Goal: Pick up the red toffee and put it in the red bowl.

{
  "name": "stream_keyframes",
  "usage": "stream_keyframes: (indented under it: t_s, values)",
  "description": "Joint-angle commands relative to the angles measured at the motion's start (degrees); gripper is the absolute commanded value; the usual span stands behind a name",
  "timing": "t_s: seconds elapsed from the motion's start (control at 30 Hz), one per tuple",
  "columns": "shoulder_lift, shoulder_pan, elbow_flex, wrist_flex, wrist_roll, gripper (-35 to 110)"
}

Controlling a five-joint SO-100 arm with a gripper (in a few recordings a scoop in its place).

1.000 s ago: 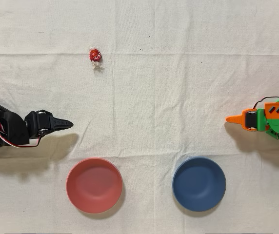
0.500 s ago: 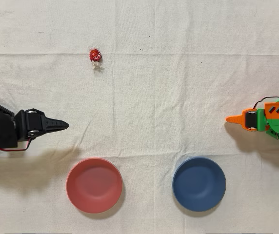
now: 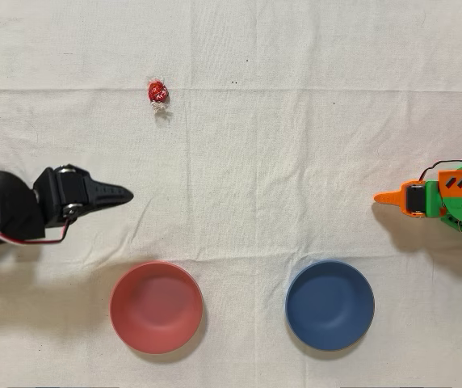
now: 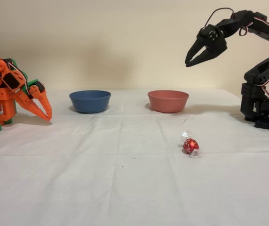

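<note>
One red toffee (image 4: 191, 145) on the surface: light, slick foil, crushable; pinch the round middle, not the twists. End effector (image 4: 193, 59) raised, shut, empty.

Raised well above the tabletop (image 4: 101, 188), the gripper (image 4: 194, 60). In the fixed view: red bowl (image 4: 168, 100) below and just left of it, red toffee (image 4: 190, 145) below and nearer the camera, other bowl (image 4: 90, 100) farther left, idle arm (image 4: 12, 92) farthest left.
</note>
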Motion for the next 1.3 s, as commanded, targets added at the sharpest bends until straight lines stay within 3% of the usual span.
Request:
stream_keyframes:
  t_s: [0.0, 0.57, 1.27]
  values:
    - [-1.67, -7.56, -5.62, 0.00, 0.35, 0]
    - [-12.92, -24.96, -10.37, -3.96, 2.64, 0]
    - [-28.39, -27.16, -7.29, -17.84, 4.31, 1]
